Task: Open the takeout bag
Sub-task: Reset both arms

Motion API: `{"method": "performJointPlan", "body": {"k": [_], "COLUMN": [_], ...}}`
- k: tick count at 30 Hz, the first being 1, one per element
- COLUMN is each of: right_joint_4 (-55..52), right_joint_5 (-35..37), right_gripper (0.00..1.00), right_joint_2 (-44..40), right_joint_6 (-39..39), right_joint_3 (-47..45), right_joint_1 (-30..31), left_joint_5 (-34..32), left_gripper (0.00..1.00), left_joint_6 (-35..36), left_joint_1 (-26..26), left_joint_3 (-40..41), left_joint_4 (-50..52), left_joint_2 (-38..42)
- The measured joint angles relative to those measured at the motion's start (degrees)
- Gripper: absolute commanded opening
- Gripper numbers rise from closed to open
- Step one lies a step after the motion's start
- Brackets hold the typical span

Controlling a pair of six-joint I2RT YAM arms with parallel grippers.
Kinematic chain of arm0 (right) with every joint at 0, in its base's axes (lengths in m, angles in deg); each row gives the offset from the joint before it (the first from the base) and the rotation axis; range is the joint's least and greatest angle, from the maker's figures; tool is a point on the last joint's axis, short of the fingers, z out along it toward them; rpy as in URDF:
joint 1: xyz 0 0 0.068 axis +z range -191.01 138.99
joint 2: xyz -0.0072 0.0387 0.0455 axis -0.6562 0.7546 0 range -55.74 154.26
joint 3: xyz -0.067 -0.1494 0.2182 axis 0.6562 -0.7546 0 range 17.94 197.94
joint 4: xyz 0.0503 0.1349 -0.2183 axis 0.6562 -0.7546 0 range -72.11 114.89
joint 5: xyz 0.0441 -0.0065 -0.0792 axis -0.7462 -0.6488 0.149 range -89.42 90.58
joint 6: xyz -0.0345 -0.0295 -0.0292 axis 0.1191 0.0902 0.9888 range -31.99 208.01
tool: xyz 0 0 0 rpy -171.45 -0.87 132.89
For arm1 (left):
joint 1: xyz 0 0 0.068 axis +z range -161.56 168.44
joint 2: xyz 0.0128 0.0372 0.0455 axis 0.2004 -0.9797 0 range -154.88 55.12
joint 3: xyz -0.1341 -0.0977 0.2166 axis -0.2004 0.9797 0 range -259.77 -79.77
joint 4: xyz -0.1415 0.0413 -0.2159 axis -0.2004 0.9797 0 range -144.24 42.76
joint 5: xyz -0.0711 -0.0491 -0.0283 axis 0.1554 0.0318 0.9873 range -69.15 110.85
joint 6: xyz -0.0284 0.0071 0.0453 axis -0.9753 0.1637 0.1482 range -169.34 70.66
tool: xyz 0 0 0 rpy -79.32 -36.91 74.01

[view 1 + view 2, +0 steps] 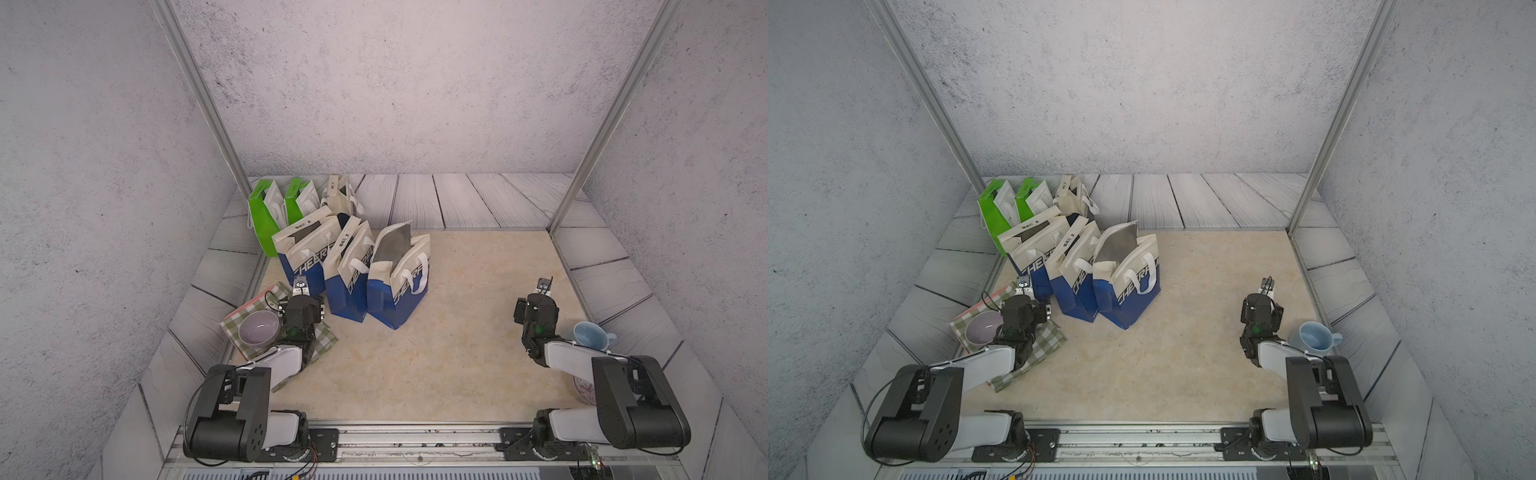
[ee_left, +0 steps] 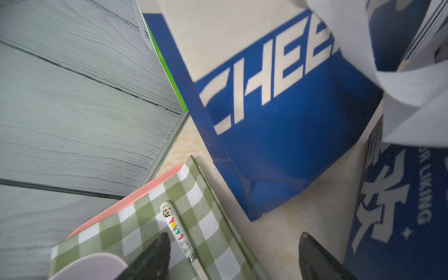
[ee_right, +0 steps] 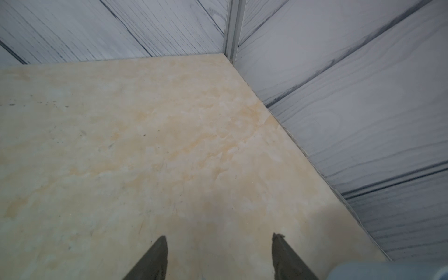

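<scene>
The left gripper (image 2: 234, 242) has its two black fingers (image 2: 155, 257) spread wide, and nothing is between them. It hangs low over the edge of a green checked cloth (image 2: 135, 230), just beside a little white stick with colourful letters (image 2: 178, 230) that lies on the cloth. The first blue bag (image 2: 278, 101) stands right in front of it, but the fingers do not touch it. The right gripper (image 3: 219, 240) is spread too and holds nothing. Under it is only bare table (image 3: 121, 145), well apart from every bag. In a top view, three blue and white bags stand in a row on the left arm's side: the first blue bag, the middle blue bag (image 1: 347, 274) and the last blue bag (image 1: 399, 291). The last blue bag has its mouth wide, so the silver inside shows, and I think that one is done. The first shows a dark gap on top, and the middle one looks pinched shut. I cannot tell which bag the job means. If it is the wide one, little is left. If not, a gripper must reach a rim and pull it apart.
</scene>
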Motion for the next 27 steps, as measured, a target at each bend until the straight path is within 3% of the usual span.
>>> {"method": "performJointPlan", "body": {"k": [4, 8, 9, 13, 15, 16, 27], "right_joint_4": [3.9, 10.4, 10.1, 9.4, 9.4, 9.4, 9.4], "right_joint_5": [-4.5, -7.0, -7.6, -9.4, -9.9, -10.0, -10.9], "right_gripper": [0.67, 0.68, 0.69, 0.71, 0.80, 0.99, 0.99], "right_joint_2": [3.4, 6.3, 6.4, 6.8, 6.8, 6.8, 6.8], "right_joint_6": [0.7, 1.4, 1.6, 2.3, 2.4, 2.5, 3.0], "right_joint_3": [0.3, -1.1, -1.0, 0.8, 1.4, 1.5, 1.5], "right_joint_1": [-1.3, -1.2, -1.2, -1.2, -1.2, -1.2, -1.1], "left_joint_5": [4.9, 8.2, 8.7, 10.9, 11.7, 12.0, 13.3], "left_gripper": [0.81, 0.82, 0.99, 1.00, 1.00, 1.00, 1.00], "left_joint_6": [-0.2, -0.4, -0.3, -1.2, -1.4, -1.5, -1.9], "left_joint_1": [2.1, 2.4, 2.4, 3.8, 4.4, 4.5, 4.6], "left_joint_3": [-0.3, -0.7, -1.1, -3.6, -3.8, -3.9, -3.9], "left_joint_4": [-8.2, -7.9, -7.7, -5.9, -5.6, -5.2, -3.3], "left_joint_2": [-10.0, -10.5, -10.5, -10.4, -10.4, -10.3, -10.1]}}
